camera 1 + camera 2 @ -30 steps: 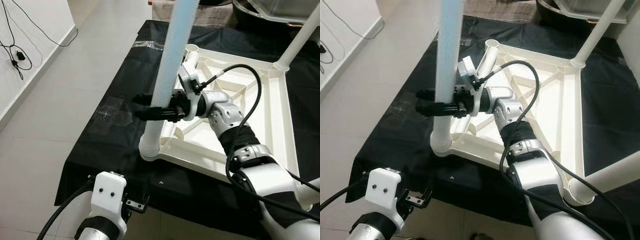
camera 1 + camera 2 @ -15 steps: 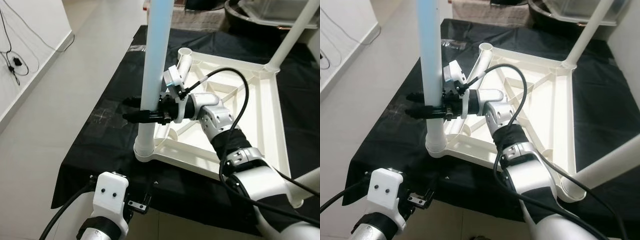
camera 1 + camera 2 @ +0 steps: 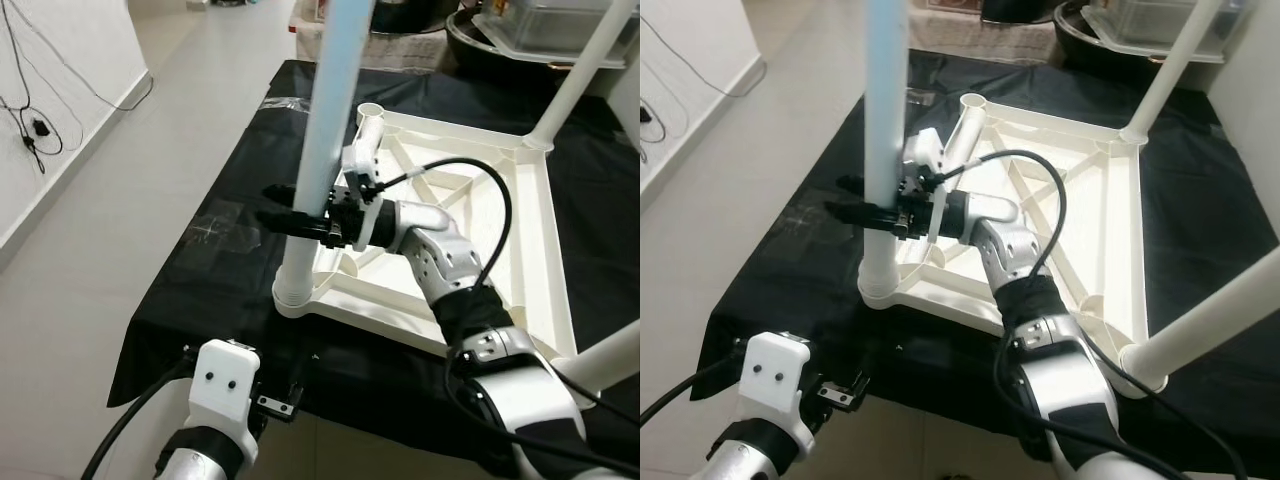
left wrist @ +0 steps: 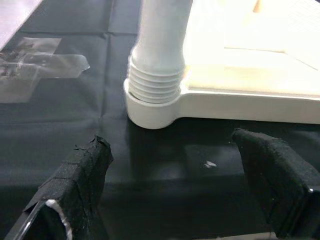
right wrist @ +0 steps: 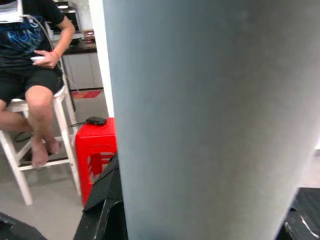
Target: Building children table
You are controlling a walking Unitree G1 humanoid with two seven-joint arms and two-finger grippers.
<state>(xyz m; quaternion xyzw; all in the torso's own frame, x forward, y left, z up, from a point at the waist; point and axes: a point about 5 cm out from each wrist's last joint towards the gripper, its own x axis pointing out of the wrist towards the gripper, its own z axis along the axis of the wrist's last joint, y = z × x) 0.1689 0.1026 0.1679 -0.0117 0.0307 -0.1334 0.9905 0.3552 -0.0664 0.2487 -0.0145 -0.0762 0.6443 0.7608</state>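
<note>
Seated person point(image 5: 30, 55) beside red stool point(image 5: 97, 150) (perhaps plastic).

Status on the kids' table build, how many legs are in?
Done: two white legs stand in the upturned tabletop frame. In hand: the right end effector grips the pale blue leg, seated in the near-left corner socket. Left: the far-left socket is open. The left end effector hovers open near the table edge.

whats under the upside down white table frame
A black cloth lies under the table frame, spread past its edges. What supports the cloth is covered.
</note>
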